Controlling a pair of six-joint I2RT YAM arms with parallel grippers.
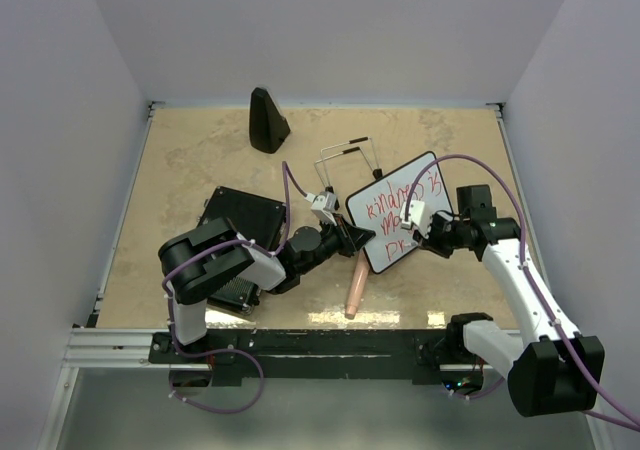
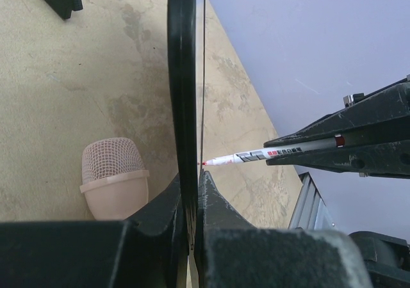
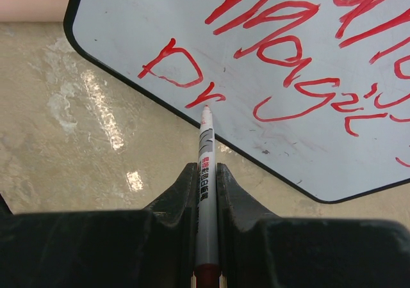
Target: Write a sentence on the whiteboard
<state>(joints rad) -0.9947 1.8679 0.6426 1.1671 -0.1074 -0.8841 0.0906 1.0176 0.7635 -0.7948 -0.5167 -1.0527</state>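
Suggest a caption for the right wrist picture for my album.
The right gripper pinches a marker, its tip on the whiteboard beside red scribbles.

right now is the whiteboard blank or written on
Written on: red scrawl covers the whiteboard, and the marker has its tip against it.

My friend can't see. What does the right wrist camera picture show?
The right gripper is shut on a red marker, its tip touching the whiteboard just below messy red writing. Behind the board is a beige tabletop.
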